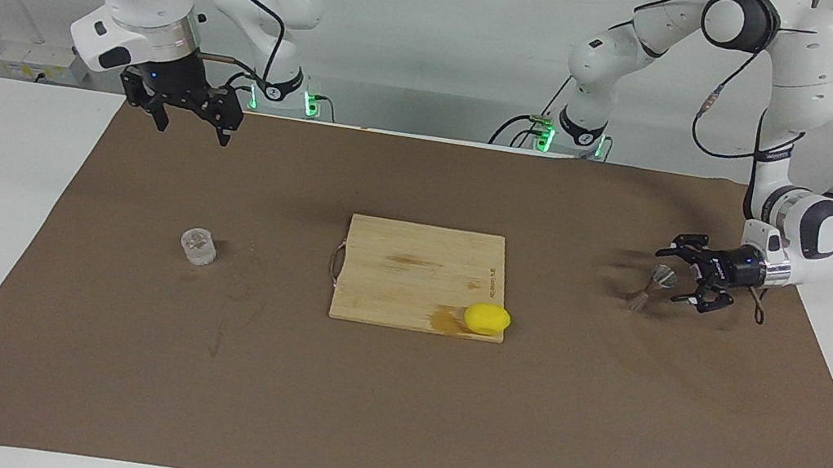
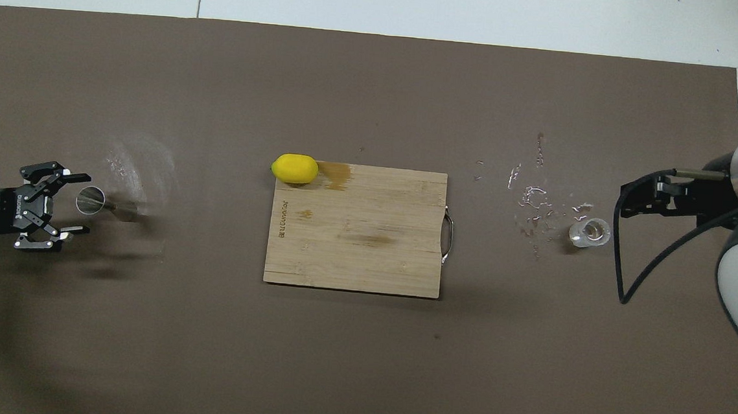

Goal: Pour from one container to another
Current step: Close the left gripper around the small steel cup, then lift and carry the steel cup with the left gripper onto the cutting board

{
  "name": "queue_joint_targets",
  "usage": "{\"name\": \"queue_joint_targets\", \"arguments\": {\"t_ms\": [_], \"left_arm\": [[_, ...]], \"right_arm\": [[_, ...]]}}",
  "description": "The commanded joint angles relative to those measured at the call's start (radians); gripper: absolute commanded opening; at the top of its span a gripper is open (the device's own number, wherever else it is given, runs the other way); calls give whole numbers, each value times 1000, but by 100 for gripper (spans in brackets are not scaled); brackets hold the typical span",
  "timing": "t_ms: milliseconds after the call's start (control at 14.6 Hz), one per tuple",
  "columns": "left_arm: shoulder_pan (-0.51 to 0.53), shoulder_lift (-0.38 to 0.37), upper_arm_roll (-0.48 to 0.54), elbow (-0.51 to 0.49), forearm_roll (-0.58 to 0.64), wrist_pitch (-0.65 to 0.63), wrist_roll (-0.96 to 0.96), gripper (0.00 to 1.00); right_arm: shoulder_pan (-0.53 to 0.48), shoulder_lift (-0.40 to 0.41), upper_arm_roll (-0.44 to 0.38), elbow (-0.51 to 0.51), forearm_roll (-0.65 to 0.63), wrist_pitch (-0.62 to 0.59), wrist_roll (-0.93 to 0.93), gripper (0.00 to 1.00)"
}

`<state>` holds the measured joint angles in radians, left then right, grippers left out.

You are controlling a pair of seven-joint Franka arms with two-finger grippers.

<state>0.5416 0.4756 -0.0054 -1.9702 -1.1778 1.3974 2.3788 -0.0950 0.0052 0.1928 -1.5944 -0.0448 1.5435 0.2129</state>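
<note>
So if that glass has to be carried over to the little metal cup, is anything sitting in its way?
Yes. The cutting board lies on the mat between the glass and the jigger, with a lemon on its corner. Both are low, so a lifted glass would probably pass over them.

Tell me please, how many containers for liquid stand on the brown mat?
2. The glass tumbler stands toward the right arm's end of the table. The metal jigger stands toward the left arm's end, beside the open left gripper. None appears hidden.
</note>
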Motion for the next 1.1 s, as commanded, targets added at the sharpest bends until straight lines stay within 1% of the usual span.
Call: {"name": "queue_joint_targets", "arguments": {"t_ms": [0,69,206,274,411,617,685,754,891,1028], "left_arm": [[-8,3,1,-3,7,11,30,98],[-9,5,1,-3,7,11,34,94],[-14,3,1,-3,7,12,54,79],[-15,5,1,-3,7,12,54,69],[-15,5,1,-1,7,14,54,56],[-15,5,1,4,7,14,54,54],[-15,5,1,5,6,12,54,49],[-15,5,1,7,4,11,54,40],[-15,3,-1,10,-3,9,51,40],[-21,5,-7,17,-39,8,37,40]], "right_arm": [[-11,-16,4,-15,26,-6,-10,100],[-11,-16,4,-15,26,-6,-10,100],[-11,-17,4,-15,26,-6,-10,100],[-11,-16,4,-15,26,-6,-10,100],[-11,-17,4,-16,26,-6,-10,100],[-11,-19,4,-21,26,-6,-10,100],[-11,-19,4,-21,26,-6,-10,100],[-11,-19,4,-21,26,-6,-10,100],[-11,-19,4,-22,26,-6,-10,100],[-12,-19,4,-22,26,-6,-10,100]]}}
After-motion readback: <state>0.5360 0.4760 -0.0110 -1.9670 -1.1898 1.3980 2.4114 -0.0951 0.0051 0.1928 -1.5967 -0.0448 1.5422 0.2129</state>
